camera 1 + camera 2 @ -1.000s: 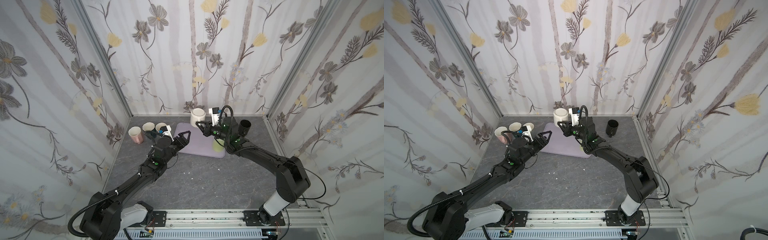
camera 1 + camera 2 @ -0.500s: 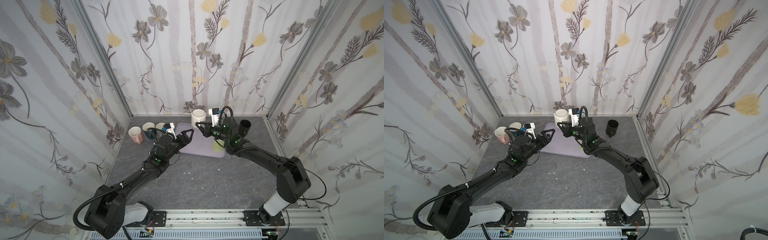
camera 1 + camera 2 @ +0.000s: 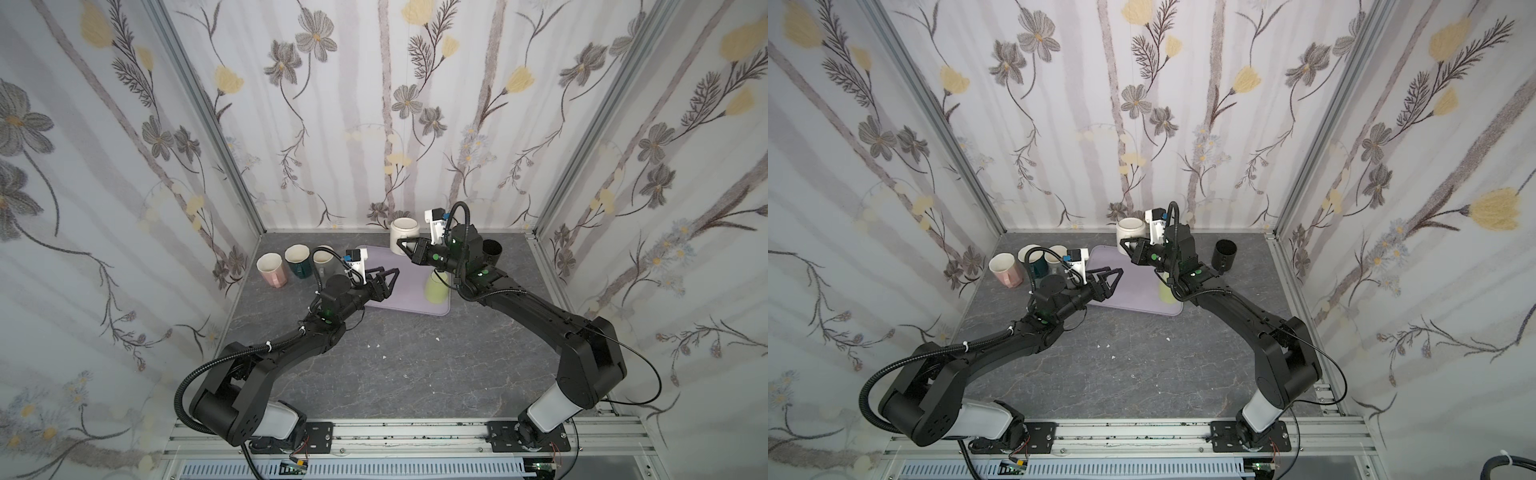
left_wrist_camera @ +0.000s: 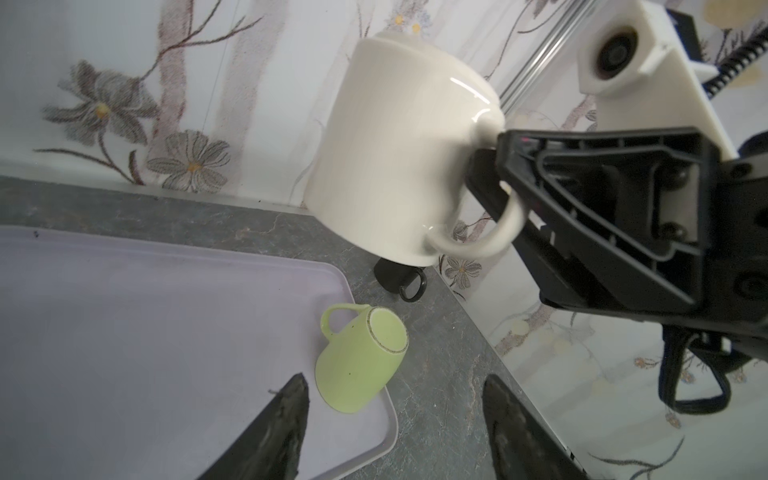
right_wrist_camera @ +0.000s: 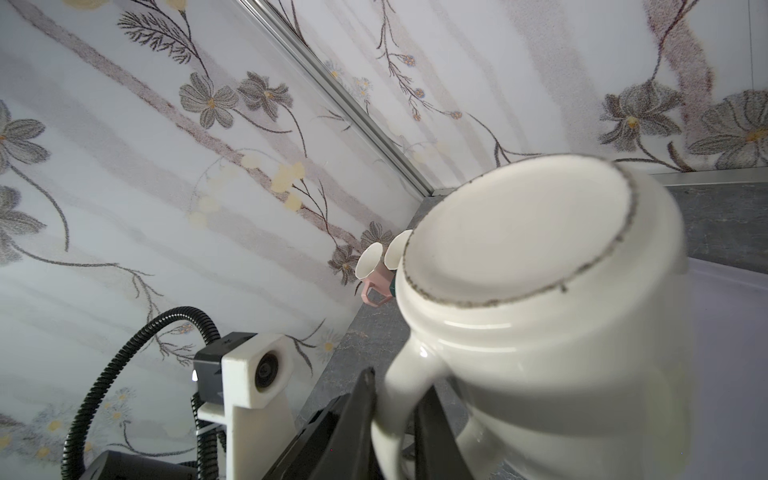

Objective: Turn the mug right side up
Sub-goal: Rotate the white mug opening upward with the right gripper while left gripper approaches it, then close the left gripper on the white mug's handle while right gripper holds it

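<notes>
Table (image 3: 415, 374): grey, stone-veined top, walled at the back and both sides.
Tray (image 3: 409, 301): lilac, flat on the table, mid-width, toward the back.
Pink mug (image 3: 272, 270): upright, back left, near the side wall.
Teal mug (image 3: 299, 262): upright, just beside the pink one.
Third mug (image 3: 323, 259): pale, upright, just beside the teal one, partly hidden.
Black cup (image 3: 492, 249): upright, back right, apart from the tray.
Specks (image 3: 376, 345): a few white bits on the bare middle, in front of the tray.

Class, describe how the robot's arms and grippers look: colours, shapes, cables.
The left arm and right arm are black with white base segments and green dots. The left gripper and right gripper have black triangular fingers and white camera boxes. A ribbed hose loops beside the left arm, a thin cable behind the right.
</notes>
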Motion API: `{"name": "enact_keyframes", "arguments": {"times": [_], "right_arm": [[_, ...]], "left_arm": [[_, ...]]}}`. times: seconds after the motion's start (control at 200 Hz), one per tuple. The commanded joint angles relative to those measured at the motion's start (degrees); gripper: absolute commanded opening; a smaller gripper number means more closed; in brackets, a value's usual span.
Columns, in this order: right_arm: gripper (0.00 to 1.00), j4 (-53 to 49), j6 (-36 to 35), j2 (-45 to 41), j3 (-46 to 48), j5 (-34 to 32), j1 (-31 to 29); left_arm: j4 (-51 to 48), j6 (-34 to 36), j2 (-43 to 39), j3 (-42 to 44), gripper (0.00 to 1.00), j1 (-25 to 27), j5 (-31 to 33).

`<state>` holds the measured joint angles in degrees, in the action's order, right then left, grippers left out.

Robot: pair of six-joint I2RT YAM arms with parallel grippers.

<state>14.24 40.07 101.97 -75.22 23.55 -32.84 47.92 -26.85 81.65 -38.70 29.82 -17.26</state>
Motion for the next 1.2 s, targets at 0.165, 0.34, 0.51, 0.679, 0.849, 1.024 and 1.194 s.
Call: {"name": "enact_keyframes", "arguments": {"times": [0.165, 0.34, 0.51, 0.679, 0.849, 1.024, 1.194], "right_arm": [[0.0, -5.81, 2.65, -0.61, -4.3, 2.23, 0.6], [0.0, -6.24, 4.12, -0.19, -5.7, 4.47, 0.98], [0.0, -7.36, 3.61, -0.44, -6.25, 4.59, 1.55], [0.0, -7.3, 3.9, -0.31, -6.2, 5.43, 1.77], [0.0, -7.23, 4.91, -0.12, -6.64, 7.07, 1.98], [0.0, -8.97, 4.9, -0.45, -7.81, 7.42, 2.35], [0.0, -9.33, 6.27, -0.35, -8.17, 8.59, 2.39]], "left_arm": [[4.16, 17.32, 0.67, -3.25, 0.66, 0.67, 3.99], [4.17, 20.74, 2.08, -4.54, 0.63, 0.68, 4.88], [4.01, 22.26, 3.19, -4.77, 0.63, 0.67, 5.32], [4.67, 22.67, 3.59, -4.91, 0.63, 0.68, 5.91], [3.69, 26.89, 5.0, -6.34, 0.63, 0.85, 6.31], [3.37, 31.28, 6.26, -7.07, 0.63, 1.0, 6.76], [3.49, 34.24, 7.07, -8.35, 0.63, 1.28, 9.31]]}}
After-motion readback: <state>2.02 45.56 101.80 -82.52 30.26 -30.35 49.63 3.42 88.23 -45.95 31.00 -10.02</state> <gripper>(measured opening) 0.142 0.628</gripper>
